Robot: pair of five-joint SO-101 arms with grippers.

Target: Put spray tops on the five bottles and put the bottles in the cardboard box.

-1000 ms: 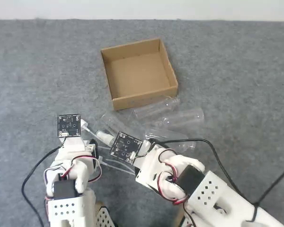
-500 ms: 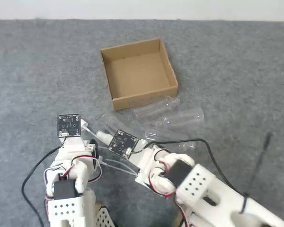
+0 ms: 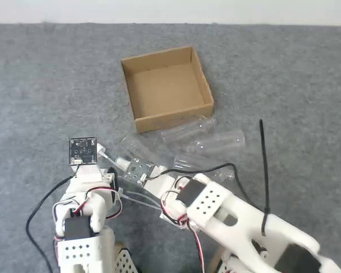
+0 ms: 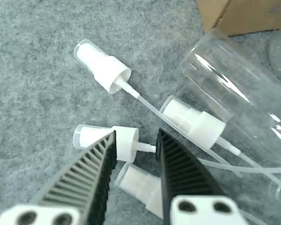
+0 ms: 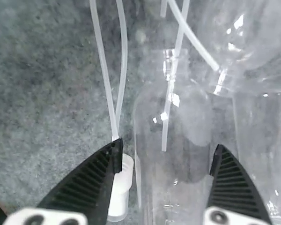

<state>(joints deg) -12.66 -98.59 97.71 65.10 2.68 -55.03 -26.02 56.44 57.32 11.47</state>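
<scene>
Several clear bottles (image 3: 202, 136) lie on their sides on the grey carpet, just in front of the empty cardboard box (image 3: 167, 88). White spray tops with long thin tubes lie between the two arms. My left gripper (image 4: 136, 136) is open, its fingers on either side of one spray top (image 4: 119, 140) on the carpet. Other spray tops (image 4: 103, 65) (image 4: 196, 124) lie beside a bottle (image 4: 234, 93). My right gripper (image 5: 167, 149) is open low over a clear bottle (image 5: 178, 159), one finger on each side. A spray top (image 5: 122, 187) lies by one right fingertip.
The left arm (image 3: 82, 210) and right arm (image 3: 216, 210) stand close together at the near edge. Loose tubes (image 5: 105, 70) cross the carpet by the bottle. Bare carpet stretches to the left and right of the box. A black cable (image 3: 264, 170) arches by the right arm.
The right arm has turned and lowered its gripper closer to the bottles. The left arm has kept still.
</scene>
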